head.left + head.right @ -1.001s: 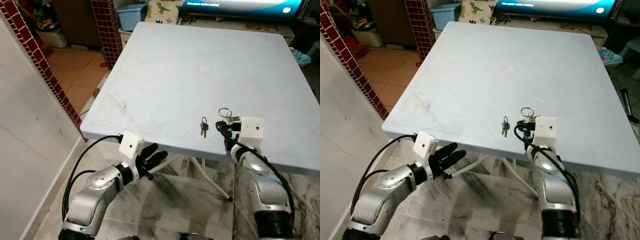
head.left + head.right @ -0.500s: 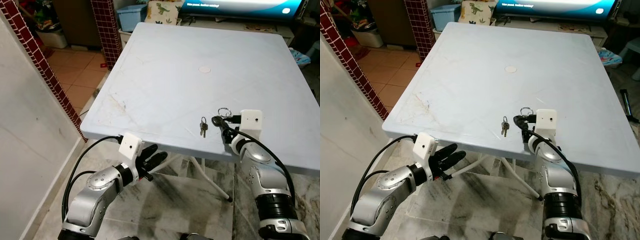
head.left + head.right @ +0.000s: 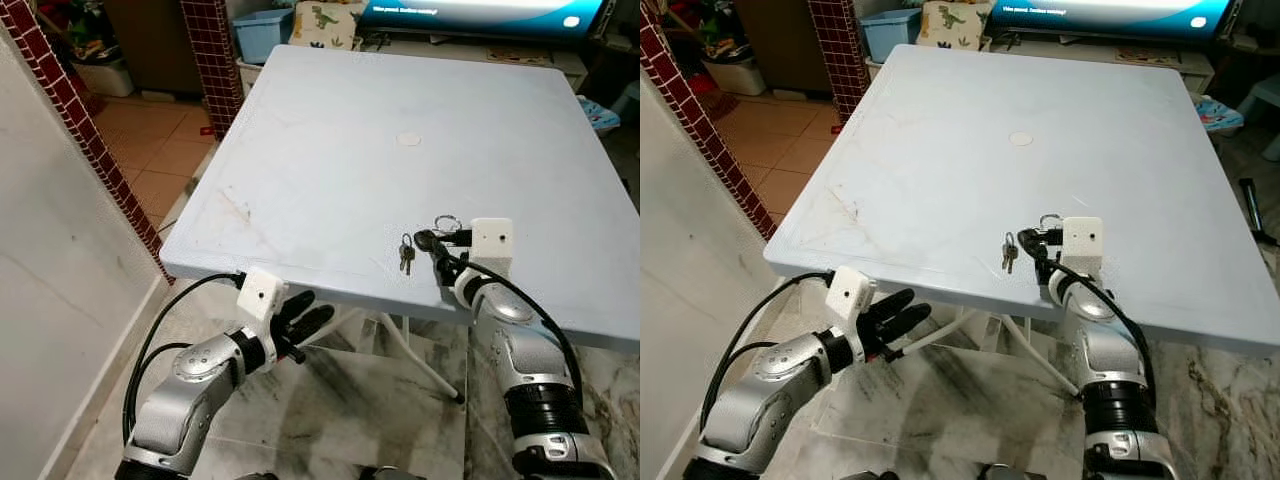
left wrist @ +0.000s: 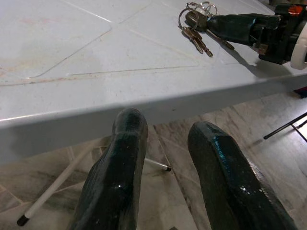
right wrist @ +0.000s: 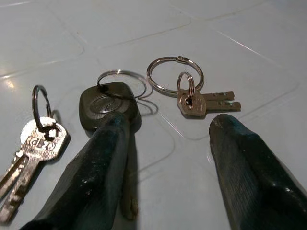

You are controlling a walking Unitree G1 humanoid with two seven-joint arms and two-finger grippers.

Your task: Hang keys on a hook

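Note:
Three sets of keys lie near the front edge of the white table (image 3: 330,150). A silver pair on a small ring (image 5: 41,139) is the left-most set (image 3: 405,255). A black-headed key (image 5: 108,105) lies in the middle, and brass keys on a large ring (image 5: 192,96) lie beside it. My right gripper (image 3: 432,245) rests low on the tabletop and is open. One finger (image 5: 96,177) reaches up to the black-headed key, the other finger (image 5: 249,172) ends just short of the brass keys. My left gripper (image 3: 300,318) is open and holds nothing, just below the table's front edge (image 4: 144,100).
A white wall (image 3: 60,300) runs along my left. A red brick column (image 3: 215,60) and a blue bin (image 3: 262,30) stand beyond the table's far left corner. A lit screen (image 3: 480,12) is behind the table. White table legs (image 3: 400,340) cross over the marble floor.
My right gripper has slid left along the tabletop, closer to the keys. The left arm has stayed where it was.

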